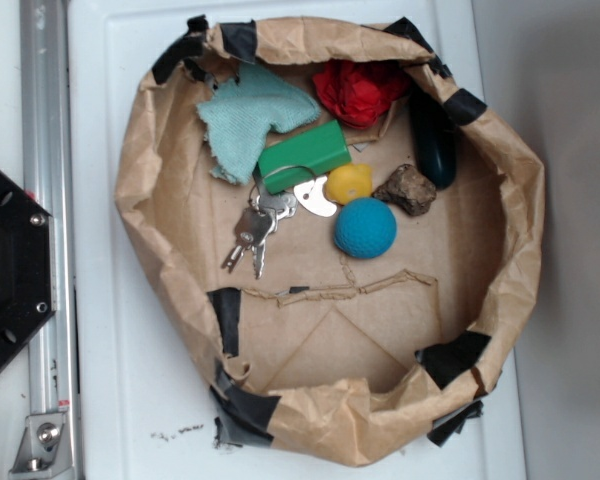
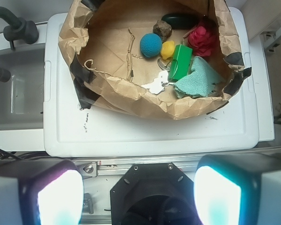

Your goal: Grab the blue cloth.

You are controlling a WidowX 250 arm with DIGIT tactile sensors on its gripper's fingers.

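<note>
Lying at eleven o'clock in the paper-walled bin (image 1: pixel 140 200), the blue cloth (image 1: pixel 252 120) touches the green block (image 1: pixel 305 155). Approach is judged not yet begun. The gripper (image 2: pixel 139 194) is seen spread open, empty; descent over the cloth is required.

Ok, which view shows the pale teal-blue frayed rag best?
The exterior view: the pale teal-blue frayed rag lies nearly whole, beside the green block. The wrist view shows it smaller, partly behind the paper wall.
</note>
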